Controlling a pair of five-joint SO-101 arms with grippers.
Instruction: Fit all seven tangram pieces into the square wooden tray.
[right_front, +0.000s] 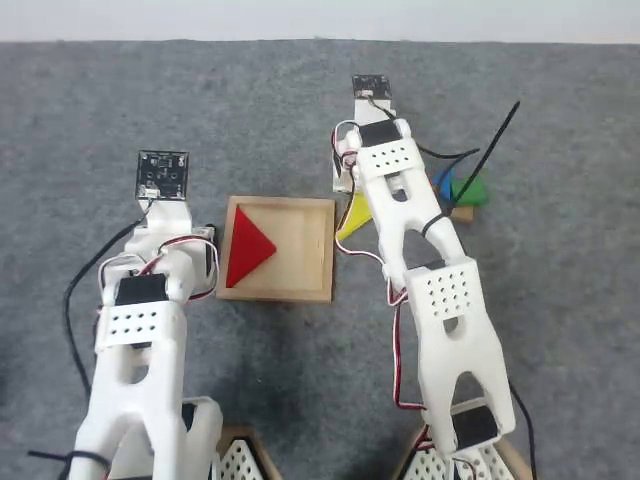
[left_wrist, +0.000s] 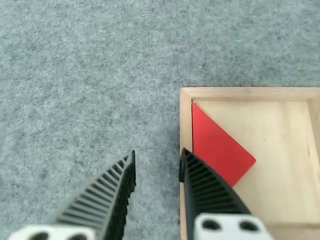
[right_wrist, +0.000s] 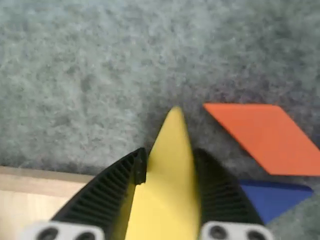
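We see the right tool (right_wrist: 170, 152) clamped on the yellow piece (right_wrist: 167, 195), just beside the tray (right_front: 275, 293). Its arm partly hides the blue piece (right_wrist: 275, 197) and the green piece (right_front: 472, 188). The left tool (left_wrist: 158, 154) gapes wide and empty at the tray's left rim, one finger covering part of the red triangle (left_wrist: 217, 145) lying inside.

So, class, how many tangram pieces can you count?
5. The red triangle lies in the tray; yellow piece in the right gripper; orange piece, blue piece and green piece on the carpet beyond that arm. More may hide beneath it.
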